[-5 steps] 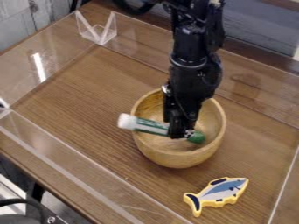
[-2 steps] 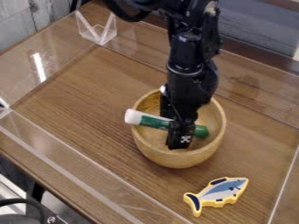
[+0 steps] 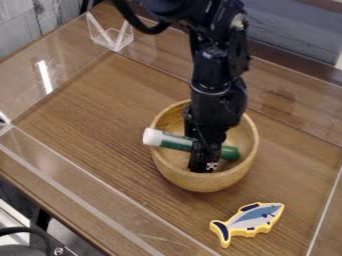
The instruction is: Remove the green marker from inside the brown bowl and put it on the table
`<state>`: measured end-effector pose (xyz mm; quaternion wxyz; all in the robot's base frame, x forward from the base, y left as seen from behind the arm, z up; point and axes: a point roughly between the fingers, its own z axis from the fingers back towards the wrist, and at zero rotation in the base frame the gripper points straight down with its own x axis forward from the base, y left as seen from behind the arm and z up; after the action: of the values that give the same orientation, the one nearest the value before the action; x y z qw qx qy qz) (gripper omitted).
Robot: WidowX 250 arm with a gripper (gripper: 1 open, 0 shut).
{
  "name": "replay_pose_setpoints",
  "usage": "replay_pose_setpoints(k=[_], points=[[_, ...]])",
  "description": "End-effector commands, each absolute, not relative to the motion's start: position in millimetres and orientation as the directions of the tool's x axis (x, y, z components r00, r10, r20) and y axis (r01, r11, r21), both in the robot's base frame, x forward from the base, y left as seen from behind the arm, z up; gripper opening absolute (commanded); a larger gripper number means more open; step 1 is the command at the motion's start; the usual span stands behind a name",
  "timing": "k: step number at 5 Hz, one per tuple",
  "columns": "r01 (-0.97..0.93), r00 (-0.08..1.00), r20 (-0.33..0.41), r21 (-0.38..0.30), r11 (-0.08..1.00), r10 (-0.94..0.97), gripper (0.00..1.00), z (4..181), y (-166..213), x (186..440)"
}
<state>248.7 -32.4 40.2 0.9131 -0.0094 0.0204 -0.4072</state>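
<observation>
The brown bowl [image 3: 171, 172] stands on the table [image 3: 94, 110] a little right of the middle. The green marker [image 3: 175, 143] lies across the inside of the bowl, its white cap pointing left and its green end toward the right wall. My gripper [image 3: 203, 152] reaches straight down into the bowl from above and sits on the marker's middle. Its black fingers [image 3: 206, 162] straddle the marker and press against its body, hiding that part of it. The marker still rests in the bowl.
A blue-and-yellow fish toy [image 3: 249, 222] lies on the tabletop in front of the bowl, to the right. Low clear acrylic walls [image 3: 80, 205] run round the table's edges, with a clear stand [image 3: 111, 30] at the back left.
The jaws opened wide over the marker, then narrowed onto its middle. The gripper has sunk slightly deeper into the bowl, and the marker has shifted a little.
</observation>
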Motion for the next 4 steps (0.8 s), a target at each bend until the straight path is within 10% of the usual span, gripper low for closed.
replay_pose_setpoints(k=[1, 4], points=[[0.740, 0.673, -0.002, -0.009, 0.673, -0.740, 0.00, 45.4, -29.9, 254.2], [0.739, 0.674, 0.001, -0.004, 0.674, -0.739, 0.00, 44.9, -27.2, 252.7]])
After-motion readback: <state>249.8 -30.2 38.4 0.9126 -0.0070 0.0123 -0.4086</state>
